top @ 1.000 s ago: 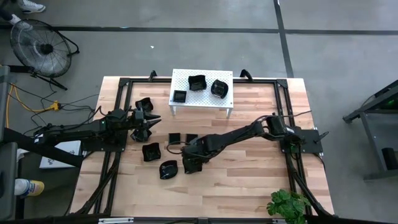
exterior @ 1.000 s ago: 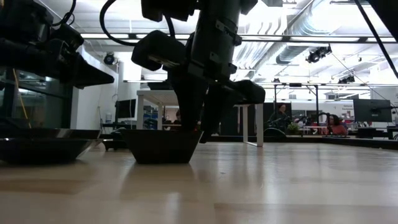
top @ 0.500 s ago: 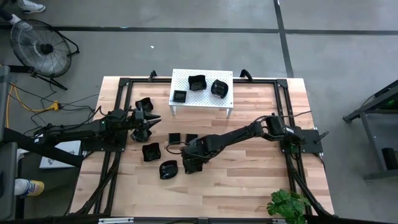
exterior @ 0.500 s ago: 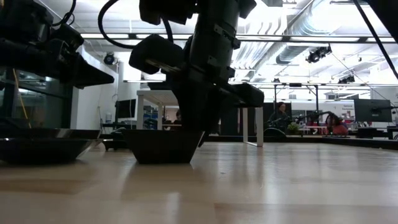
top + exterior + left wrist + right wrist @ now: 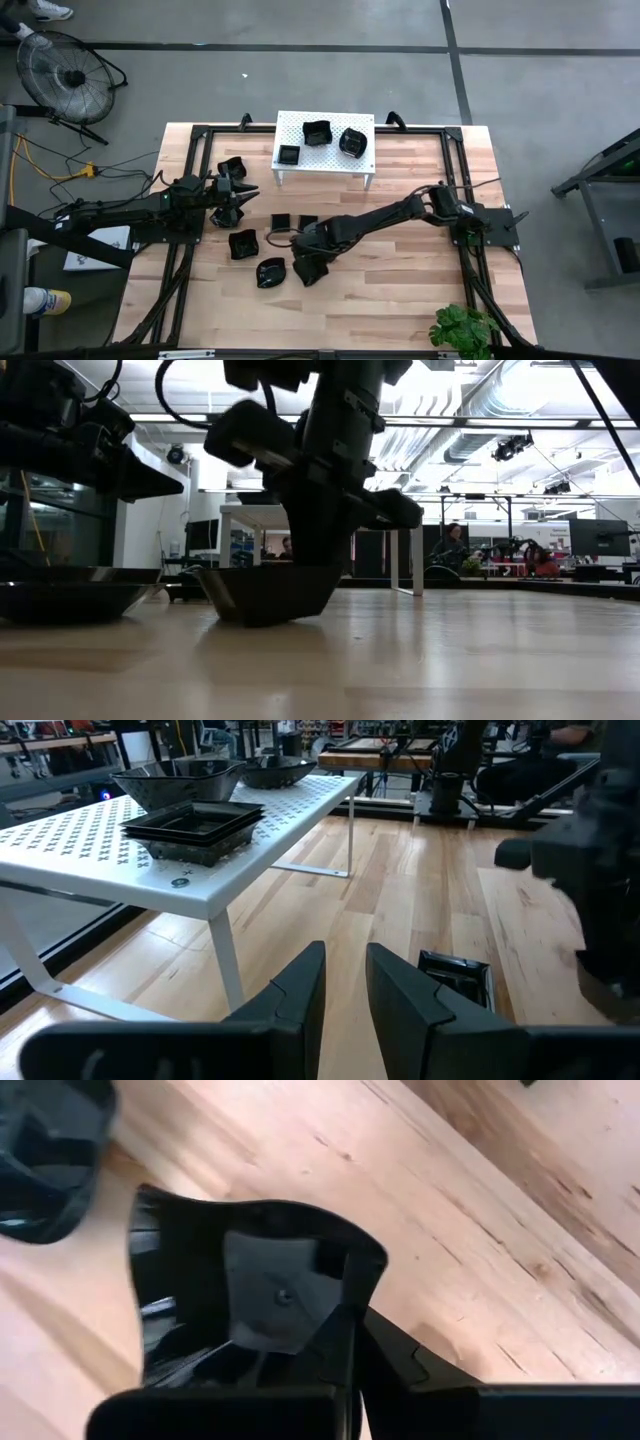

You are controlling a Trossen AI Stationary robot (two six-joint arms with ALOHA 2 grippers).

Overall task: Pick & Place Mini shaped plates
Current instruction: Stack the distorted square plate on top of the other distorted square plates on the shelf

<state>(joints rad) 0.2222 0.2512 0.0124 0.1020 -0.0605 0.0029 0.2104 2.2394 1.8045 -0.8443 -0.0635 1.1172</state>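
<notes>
From above, the right claw (image 5: 306, 268) is sitting mid-tabletop (image 5: 400, 300) over a black mini plate (image 5: 303, 272), next to another wavy plate (image 5: 270, 272). The low view is showing what that hides: the plate (image 5: 265, 592) is tipping, one edge off the wood. The right wrist view is showing the fingers (image 5: 345, 1350) pinching its rim. The left claw (image 5: 345, 995) is waiting at the left, slightly apart, holding nothing, facing the white stand (image 5: 150, 850) carrying several plates.

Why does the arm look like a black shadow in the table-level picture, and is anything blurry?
Low view: bright ceiling lights behind backlight the right gripper and its plate into silhouettes. Right wrist view: the close plate is soft, with glare patches.
</notes>
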